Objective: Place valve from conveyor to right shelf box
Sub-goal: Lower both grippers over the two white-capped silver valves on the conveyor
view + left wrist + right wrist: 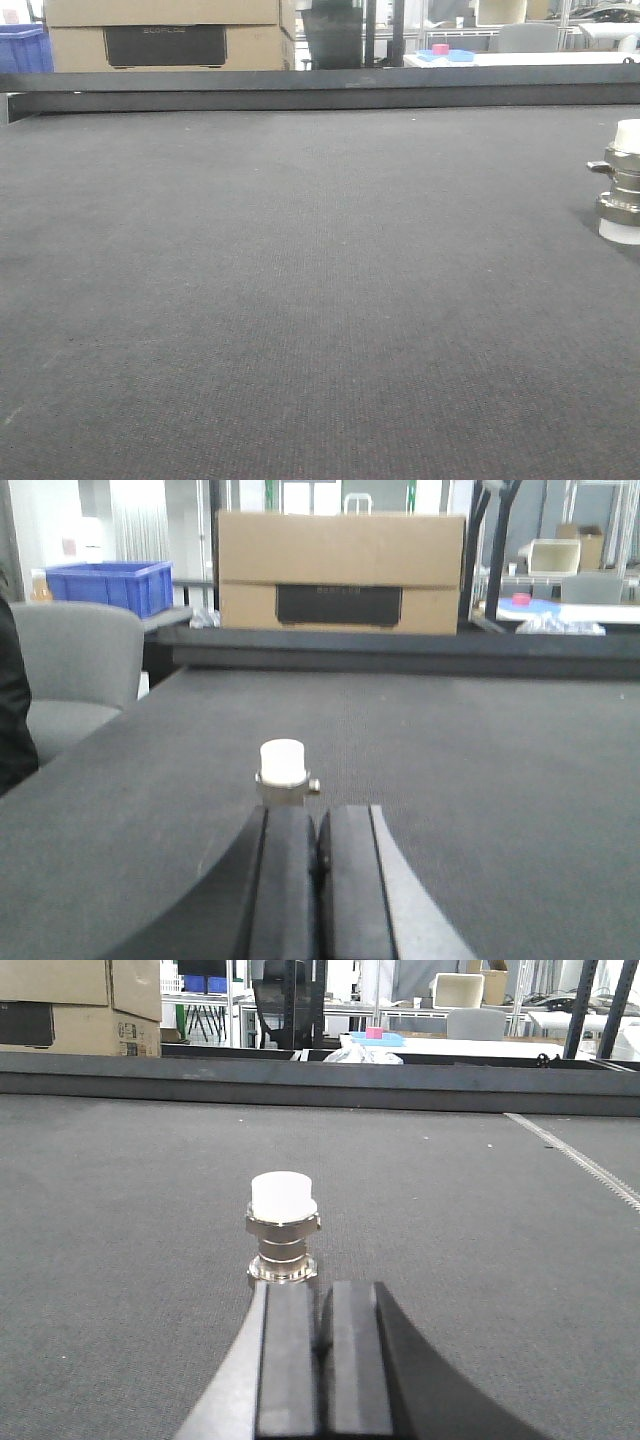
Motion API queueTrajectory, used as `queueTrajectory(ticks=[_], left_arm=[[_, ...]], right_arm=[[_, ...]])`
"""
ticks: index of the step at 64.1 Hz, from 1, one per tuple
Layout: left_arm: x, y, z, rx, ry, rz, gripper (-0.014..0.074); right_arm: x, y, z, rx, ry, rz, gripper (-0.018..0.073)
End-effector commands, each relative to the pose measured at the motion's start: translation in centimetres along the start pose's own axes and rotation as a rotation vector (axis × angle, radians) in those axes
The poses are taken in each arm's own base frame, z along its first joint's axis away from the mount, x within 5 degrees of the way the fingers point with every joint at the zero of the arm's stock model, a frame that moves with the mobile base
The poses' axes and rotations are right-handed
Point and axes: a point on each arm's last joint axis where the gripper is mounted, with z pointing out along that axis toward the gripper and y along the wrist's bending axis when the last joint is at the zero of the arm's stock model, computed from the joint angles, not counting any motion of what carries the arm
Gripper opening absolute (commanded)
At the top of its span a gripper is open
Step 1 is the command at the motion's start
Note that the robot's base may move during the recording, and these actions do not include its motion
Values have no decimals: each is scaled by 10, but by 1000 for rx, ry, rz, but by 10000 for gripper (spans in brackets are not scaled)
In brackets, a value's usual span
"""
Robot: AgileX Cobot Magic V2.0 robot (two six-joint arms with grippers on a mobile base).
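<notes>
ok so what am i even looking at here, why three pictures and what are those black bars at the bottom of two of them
It is a two-armed robot at a conveyor with a dark felt belt. One picture looks forward from the robot's body. The other two come from cameras on its wrists, so the black bars are its own pinchers: the left gripper and the right gripper, both closed and holding nothing. A small metal valve with white caps stands upright on the belt, just ahead of the right gripper. A cardboard box sits beyond the belt.
</notes>
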Motion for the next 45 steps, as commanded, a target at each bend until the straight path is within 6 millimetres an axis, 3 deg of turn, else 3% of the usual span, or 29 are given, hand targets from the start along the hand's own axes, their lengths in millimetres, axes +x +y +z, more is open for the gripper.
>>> queueTrajectory(ticks=[1,21,26,34,40,45], left_arm=[[-6,0,-1,-2,-55,-11,-111],[-21,0,-3,-2,-205,-11,-111],[-41,1,-5,-3,-236,-11,-111],[-77,1,-7,-5,-157,-9,-106],[-97,2,-3,-6,-62,-6,-8],[-112,2,4,-6,10,-6,134]], right_arm=[[-3,0,0,0,-26,0,-162],[-20,-1,-2,10,-216,0,-162],[-23,-1,-3,12,-246,0,-162],[-56,1,-12,2,-261,0,-162],[-81,2,-21,-7,-251,-2,-146],[-96,3,-21,-11,-211,-3,-35]])
